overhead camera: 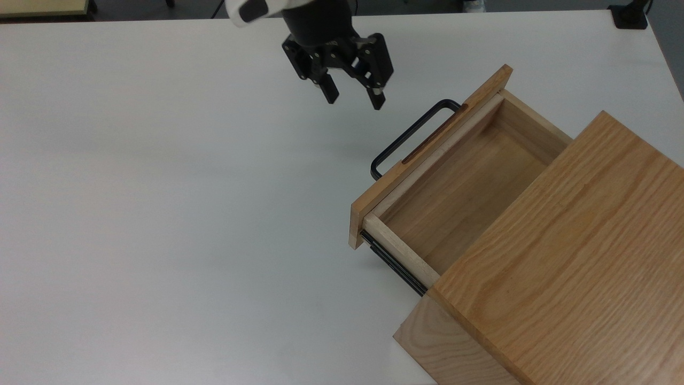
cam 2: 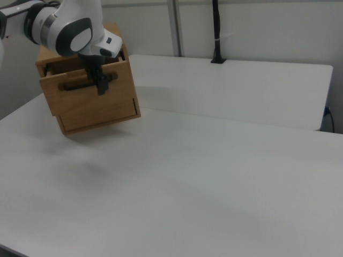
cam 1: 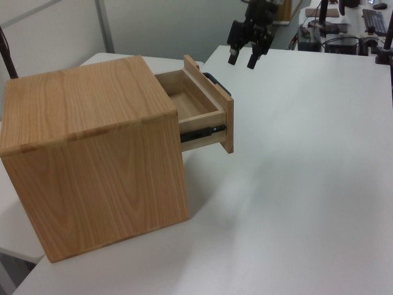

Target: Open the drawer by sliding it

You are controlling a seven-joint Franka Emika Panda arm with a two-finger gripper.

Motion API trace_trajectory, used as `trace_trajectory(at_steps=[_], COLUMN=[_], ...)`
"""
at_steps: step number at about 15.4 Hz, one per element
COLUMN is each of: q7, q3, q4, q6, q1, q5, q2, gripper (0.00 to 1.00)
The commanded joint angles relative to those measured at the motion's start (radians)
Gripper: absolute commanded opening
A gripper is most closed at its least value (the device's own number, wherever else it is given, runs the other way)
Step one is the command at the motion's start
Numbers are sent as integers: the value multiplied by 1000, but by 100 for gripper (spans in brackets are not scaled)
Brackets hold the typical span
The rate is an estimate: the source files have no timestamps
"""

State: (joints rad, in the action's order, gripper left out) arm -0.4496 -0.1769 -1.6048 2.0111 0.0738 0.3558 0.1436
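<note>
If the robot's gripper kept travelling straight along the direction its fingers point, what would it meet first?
Probably the bare white table: the open gripper points downward, clear of the drawer's black bar handle, though depth is uncertain.
</note>
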Motion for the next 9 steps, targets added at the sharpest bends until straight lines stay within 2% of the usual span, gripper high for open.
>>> trace_trajectory(at_steps=[1, 3, 6, 9], q7=[49, 43, 42, 48], q3=[5, 5, 4, 5], q4=[6, 14, 11, 12], q6=[28, 34, 132, 136], q1=[-43, -46, -45, -35], q5=[-11, -6, 6, 35], q2=[53, 79, 80, 83], gripper=[81, 80, 79, 79])
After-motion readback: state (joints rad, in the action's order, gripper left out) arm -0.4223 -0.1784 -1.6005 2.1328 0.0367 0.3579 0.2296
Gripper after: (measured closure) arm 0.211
